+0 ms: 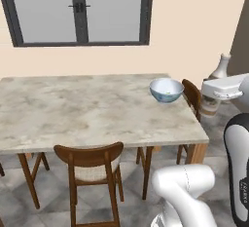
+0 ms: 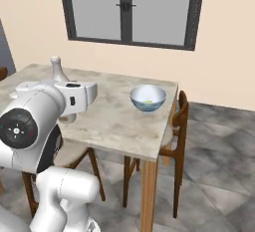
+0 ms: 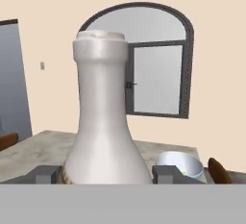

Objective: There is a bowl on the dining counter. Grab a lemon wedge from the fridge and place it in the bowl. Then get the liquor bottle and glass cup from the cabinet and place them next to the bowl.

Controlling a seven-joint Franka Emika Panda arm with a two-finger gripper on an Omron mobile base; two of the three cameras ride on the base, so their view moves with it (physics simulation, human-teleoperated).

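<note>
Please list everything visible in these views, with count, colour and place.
dining counter: one, beige marbled top, wooden legs, below the window.
bowl: one, pale blue-white, near the counter's right end.
lemon wedge: one, small, yellowish, inside the bowl.
liquor bottle: one, greyish-white, between the fingers, off the counter's right end.
chairs: three, brown wood, at the near side and both ends.
window: one, dark-framed, on the beige wall.
gripper: one, dark fingertips, closed on the bottle.

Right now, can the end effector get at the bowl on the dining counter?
Probably not to grasp it: the end effector is already closed around the liquor bottle. The path looks free, though. The bowl sits near the dining counter corner with bare stone between it and the bottle.
</note>
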